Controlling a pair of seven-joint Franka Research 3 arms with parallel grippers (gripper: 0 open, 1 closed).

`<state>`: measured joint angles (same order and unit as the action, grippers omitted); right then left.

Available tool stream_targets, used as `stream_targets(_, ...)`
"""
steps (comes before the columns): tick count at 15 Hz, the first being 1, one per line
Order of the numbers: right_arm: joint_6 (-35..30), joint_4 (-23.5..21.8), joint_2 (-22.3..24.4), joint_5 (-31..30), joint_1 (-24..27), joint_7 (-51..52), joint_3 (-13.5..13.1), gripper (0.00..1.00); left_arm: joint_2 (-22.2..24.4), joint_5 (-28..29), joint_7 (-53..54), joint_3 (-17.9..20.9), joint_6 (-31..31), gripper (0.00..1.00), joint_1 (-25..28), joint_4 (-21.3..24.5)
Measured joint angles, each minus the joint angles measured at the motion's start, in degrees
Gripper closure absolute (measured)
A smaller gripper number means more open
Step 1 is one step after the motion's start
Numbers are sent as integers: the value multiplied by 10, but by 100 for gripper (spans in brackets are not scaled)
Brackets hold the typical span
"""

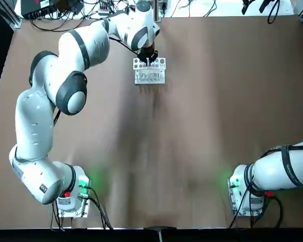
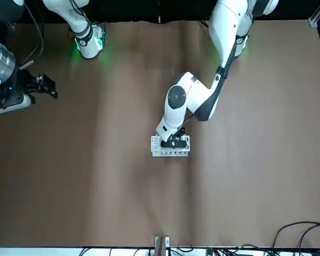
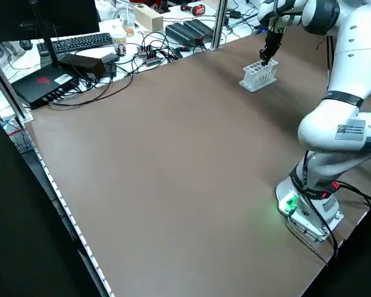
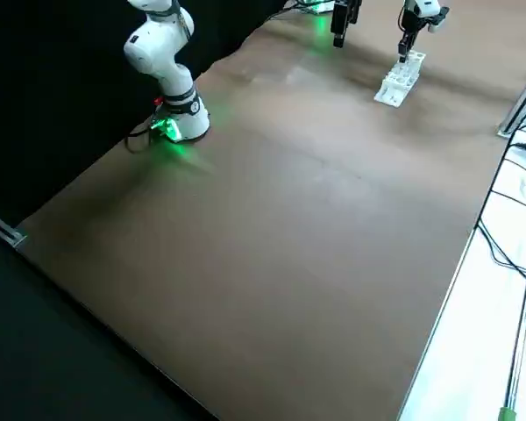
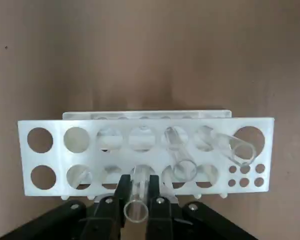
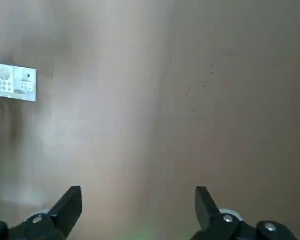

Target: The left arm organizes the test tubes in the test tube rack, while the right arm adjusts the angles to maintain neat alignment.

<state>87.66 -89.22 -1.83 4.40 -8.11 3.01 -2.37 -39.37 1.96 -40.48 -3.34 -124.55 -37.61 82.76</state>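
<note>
Seen from overhead with the robot's side at 6 o'clock, the white test tube rack [image 1: 150, 78] stands near the desk's [image 1: 192, 111] 12 o'clock edge. The left arm [image 1: 70, 55] reaches up to it from its base at about 7 o'clock, and its gripper [image 5: 138, 182] is down at the rack, grasping one clear test tube [image 5: 136, 200] between its two fingers. That tube is at the row of large holes closer to the gripper (how deep it sits, I cannot tell).

Two more tubes stand tilted in the other row. The middle tube [image 5: 183, 162] leans so that its mouth lies over the gripper's row; the end tube [image 5: 232, 146] tips toward the rack's end with the cluster of small holes (its mouth overlaps the last large hole).

The right arm [image 1: 280, 169] has its base at about 5 o'clock and extends out past the overhead view's 3 o'clock edge. Its gripper [image 6: 138, 200] hangs over the desk, well apart from the rack, released, with its fingers spread wide and only bare desk visible between them (the rack does show off to one side in its wrist view).
</note>
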Motion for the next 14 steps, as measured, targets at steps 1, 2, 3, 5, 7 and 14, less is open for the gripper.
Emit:
stream_targets(1, 0, 0, 0, 0, 0, 0, 0, 0, 0, 0, 0, 0, 0, 78, 0, 0)
stream_targets(2, 0, 0, 0, 0, 0, 0, 0, 0, 0, 0, 0, 0, 0, 78, 0, 0)
stream_targets(3, 0, 0, 0, 0, 0, 0, 0, 0, 0, 0, 0, 0, 0, 79, 0, 0)
stream_targets(5, 0, 0, 0, 0, 0, 0, 0, 0, 0, 0, 0, 0, 0, 80, 0, 0)
stream_targets(7, 0, 0, 0, 0, 0, 0, 0, 0, 0, 0, 0, 0, 0, 81, 0, 0)
stream_targets(14, 0, 0, 0, 0, 0, 0, 0, 0, 0, 0, 0, 0, 0, 81, 0, -1)
